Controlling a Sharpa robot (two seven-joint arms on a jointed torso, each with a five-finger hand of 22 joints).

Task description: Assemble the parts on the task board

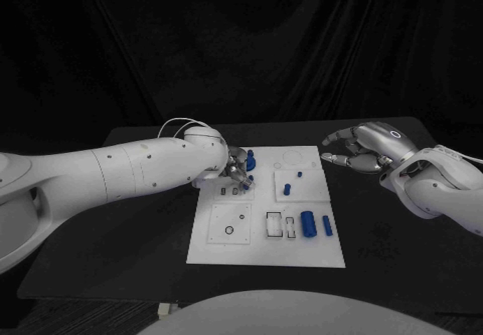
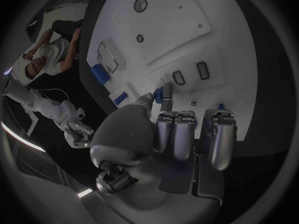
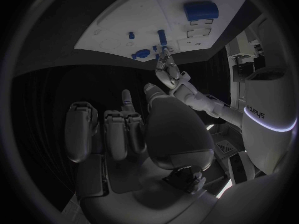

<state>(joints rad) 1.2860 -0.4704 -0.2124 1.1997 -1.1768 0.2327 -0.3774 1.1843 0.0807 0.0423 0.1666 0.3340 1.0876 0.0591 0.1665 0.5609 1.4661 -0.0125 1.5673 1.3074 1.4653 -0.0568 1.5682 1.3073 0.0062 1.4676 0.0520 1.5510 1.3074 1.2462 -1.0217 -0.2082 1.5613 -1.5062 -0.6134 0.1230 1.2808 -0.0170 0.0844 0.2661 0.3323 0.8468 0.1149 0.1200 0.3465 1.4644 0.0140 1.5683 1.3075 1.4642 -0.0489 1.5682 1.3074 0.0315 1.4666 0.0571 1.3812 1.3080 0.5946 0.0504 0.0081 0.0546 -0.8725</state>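
The white task board (image 1: 266,248) lies in the middle of the black table. My left hand (image 1: 237,169) hovers over its far left part, and thumb and a finger pinch a small blue part (image 2: 159,95). A blue peg (image 1: 252,160) stands just beyond that hand. Two small blue pegs (image 1: 287,188) stand in the far right plate. A thick blue cylinder (image 1: 308,224) and a slimmer one (image 1: 327,225) lie at the board's right side. My right hand (image 1: 364,148) hangs above the table off the board's far right corner, fingers loosely curved and apart, holding nothing.
Dark rectangular slots (image 1: 275,225) sit left of the thick cylinder, and a plate with small round holes (image 1: 230,229) lies at the board's near left. Black table (image 1: 131,237) surrounds the board on all sides.
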